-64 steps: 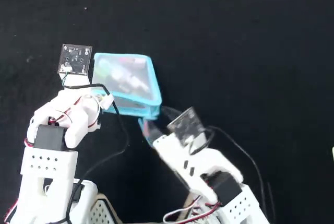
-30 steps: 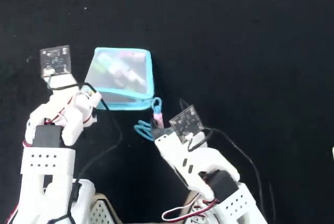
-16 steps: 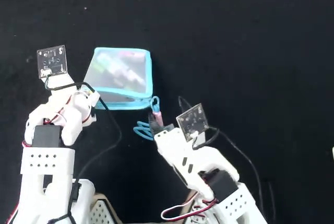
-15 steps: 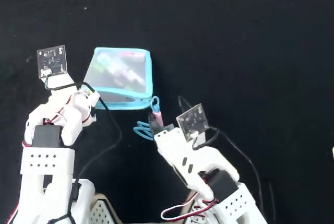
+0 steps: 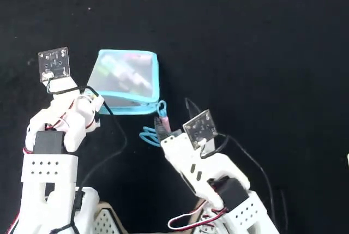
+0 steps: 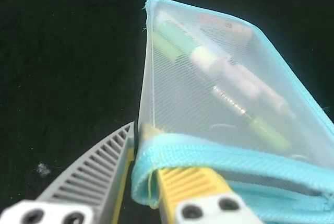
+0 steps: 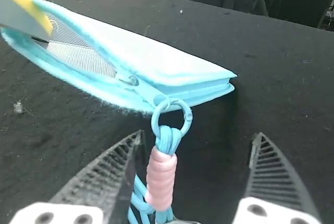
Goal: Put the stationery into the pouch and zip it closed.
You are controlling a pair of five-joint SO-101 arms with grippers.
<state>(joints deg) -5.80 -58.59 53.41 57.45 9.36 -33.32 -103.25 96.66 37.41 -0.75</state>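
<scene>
The pouch (image 5: pixel 131 84) is translucent mesh with teal trim and is held up off the table left of centre. Stationery (image 6: pixel 219 70) shows through its mesh: green, white and pink pieces. My left gripper (image 5: pixel 97 105) is shut on the pouch's near left corner (image 6: pixel 145 179), one grey finger and one yellow-padded finger either side. The zipper slider (image 7: pixel 133 81) sits near the near right corner, with a teal ring (image 7: pixel 171 117) and a pink-beaded pull cord (image 7: pixel 159 178) trailing from it. My right gripper (image 7: pixel 197 145) stands open just short of that corner, the cord lying between its fingers, close to one of them.
A black cloth (image 5: pixel 256 54) covers the table, with free room to the right and beyond the pouch. The loose teal loops of the pull cord (image 5: pixel 148 135) hang in the air beside the right gripper. Cables and equipment line the far edge.
Over two seconds the left arm shifted left with the pouch corner and the pouch stayed held up. The right gripper opened wider, exposing the pull cord. Almost nothing moved lately.
</scene>
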